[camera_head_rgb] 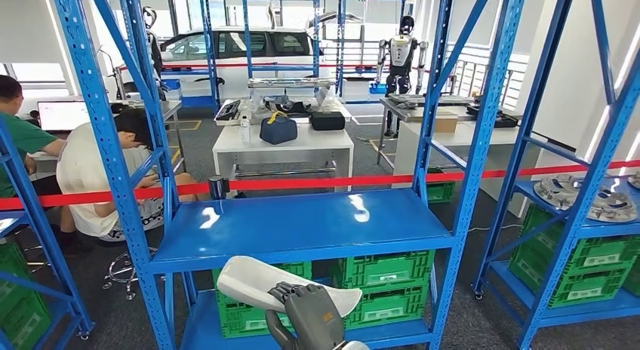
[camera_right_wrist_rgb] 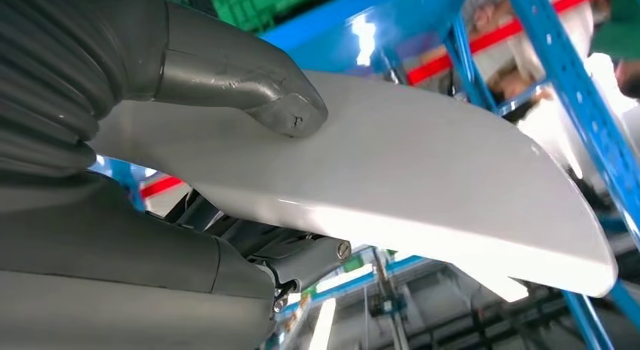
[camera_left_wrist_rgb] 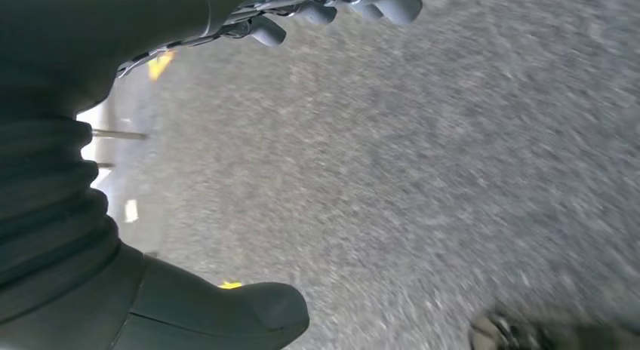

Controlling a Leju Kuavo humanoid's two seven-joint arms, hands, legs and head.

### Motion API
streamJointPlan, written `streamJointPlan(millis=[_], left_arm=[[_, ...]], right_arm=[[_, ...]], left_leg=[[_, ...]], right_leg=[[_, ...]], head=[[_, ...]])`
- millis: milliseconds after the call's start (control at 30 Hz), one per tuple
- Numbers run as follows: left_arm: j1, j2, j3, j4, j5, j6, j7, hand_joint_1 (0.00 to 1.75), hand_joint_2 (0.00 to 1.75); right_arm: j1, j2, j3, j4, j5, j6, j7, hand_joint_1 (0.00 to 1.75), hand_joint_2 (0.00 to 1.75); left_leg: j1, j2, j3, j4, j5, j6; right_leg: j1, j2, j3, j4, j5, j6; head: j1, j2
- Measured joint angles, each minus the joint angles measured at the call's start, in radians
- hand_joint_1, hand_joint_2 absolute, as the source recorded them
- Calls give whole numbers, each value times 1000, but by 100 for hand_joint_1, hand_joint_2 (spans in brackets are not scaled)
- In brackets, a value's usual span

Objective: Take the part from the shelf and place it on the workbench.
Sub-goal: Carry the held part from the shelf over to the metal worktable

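A long white curved part (camera_head_rgb: 260,283) (camera_right_wrist_rgb: 423,176) hangs in front of the blue shelf (camera_head_rgb: 302,228), below its middle board. My right hand (camera_head_rgb: 311,312) (camera_right_wrist_rgb: 189,161) grips it near one end, thumb (camera_right_wrist_rgb: 249,82) pressed on one face and darker fingers on the other. My left hand (camera_left_wrist_rgb: 151,176) hangs over grey floor with thumb and fingers apart, holding nothing.
Green crates (camera_head_rgb: 381,286) fill the shelf's lower level. A red tape (camera_head_rgb: 317,182) runs across behind the shelf. Beyond it stand a white workbench (camera_head_rgb: 283,146) with bags, two seated people (camera_head_rgb: 98,169) at the left, and another rack (camera_head_rgb: 581,214) with metal parts at the right.
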Motion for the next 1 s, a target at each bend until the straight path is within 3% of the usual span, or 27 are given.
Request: streamJointPlan(millis=[67,100,200,233,267,300,367,433,467,533,567,600,633,700,733,767,800,867,933,967,1000], left_arm=[[0,-1,2,0,11,-4,0,0,175],[1,-1,5,1,19,-3,6,0,175],[7,2,25,2,56,3,31,0,175],[9,5,36,2,72,5,40,0,175],[12,7,48,2,88,8,50,0,175],[16,8,61,2,102,10,60,0,175],[25,9,85,2,121,14,82,0,175],[30,6,104,3,131,18,103,0,175],[31,4,112,3,134,23,111,0,175],[34,-1,124,4,138,34,118,0,175],[35,-4,130,4,139,40,119,0,175],[37,-7,134,4,140,44,119,0,175],[38,-9,138,4,140,48,117,0,175],[38,-11,144,4,144,54,104,0,175],[39,-12,148,4,148,56,92,0,175],[39,-12,152,4,153,58,80,0,175],[39,-13,156,4,156,59,70,0,175],[39,-16,160,4,158,59,58,0,175],[38,-17,162,4,158,59,49,0,175],[38,-18,164,4,158,59,43,0,175],[38,-17,165,4,157,58,37,0,175]], right_arm=[[0,-3,0,-1,11,-6,11,175,175],[1,-5,0,-2,16,-7,16,175,175],[10,-11,-2,-12,38,-5,41,175,175],[18,-16,-4,-17,49,-4,50,175,175],[28,-21,-6,-24,59,-2,57,175,175],[38,-27,-10,-33,68,-2,63,175,175],[57,-37,-18,-53,80,1,71,175,175],[66,-43,-25,-73,86,9,77,175,175],[68,-45,-27,-80,88,13,77,175,175],[71,-47,-28,-88,89,23,73,175,175],[72,-49,-28,-90,87,29,69,175,175],[73,-50,-27,-91,84,36,63,175,175],[73,-51,-27,-92,78,42,56,175,175],[73,-52,-26,-89,68,45,38,175,175],[73,-52,-25,-84,64,42,27,175,175],[73,-52,-24,-77,61,36,15,175,175],[72,-52,-22,-69,58,30,5,175,175],[68,-51,-21,-58,50,22,-8,175,175],[57,-47,-19,-52,45,17,-16,175,175],[50,-45,-19,-50,41,16,-19,175,175],[42,-43,-18,-47,35,15,-20,175,175]], left_leg=[[3,-1,-5,-3,4,-12],[3,-1,-13,12,-21,-16],[5,-3,-50,165,-167,-26],[5,-3,-57,226,-193,-29],[5,-3,-55,266,-195,-32],[6,-3,-38,276,-176,-34],[9,-3,42,194,-136,-37],[5,-6,133,64,-153,-32],[2,-7,155,25,-168,-25],[-3,-9,150,11,-165,-5],[-2,-7,142,9,-156,5],[-1,-4,132,8,-144,15],[0,-2,120,6,-132,23],[1,0,91,7,-107,31],[0,0,74,7,-95,31],[0,0,58,8,-82,31],[0,0,42,8,-70,30],[0,0,13,9,-46,25],[-1,-1,-5,8,-23,15],[-1,-2,-8,6,-13,9],[0,-2,-10,2,-2,2]], right_leg=[[-4,-2,-12,-9,24,-10],[-6,-3,-20,-14,38,-16],[-9,-4,-58,-18,78,-26],[-8,-5,-73,-15,90,-25],[-8,-6,-90,-12,101,-24],[-9,-8,-108,-6,111,-21],[-12,-9,-143,9,127,-13],[-12,-11,-170,26,141,-2],[-11,-12,-177,30,149,3],[-12,-13,-184,28,167,14],[-14,-12,-190,30,165,20],[-16,-10,-200,45,144,27],[-18,-8,-215,80,105,34],[-20,-5,-251,203,4,44],[-21,-5,-264,268,-29,46],[-21,-5,-264,312,-40,46],[-21,-5,-249,324,-29,45],[-21,-5,-160,243,19,40],[-17,-3,-46,90,17,30],[-14,-1,-12,37,6,24],[-11,0,2,8,-4,19]], head=[[0,0],[-1,0],[-3,0],[-3,0],[-3,0],[-3,0],[-3,0],[-3,1],[-4,1],[-4,1],[-4,1],[-4,1],[-5,1],[-5,1],[-5,1],[-5,1],[-5,1],[-5,1],[-5,2],[-5,2],[-5,3]])
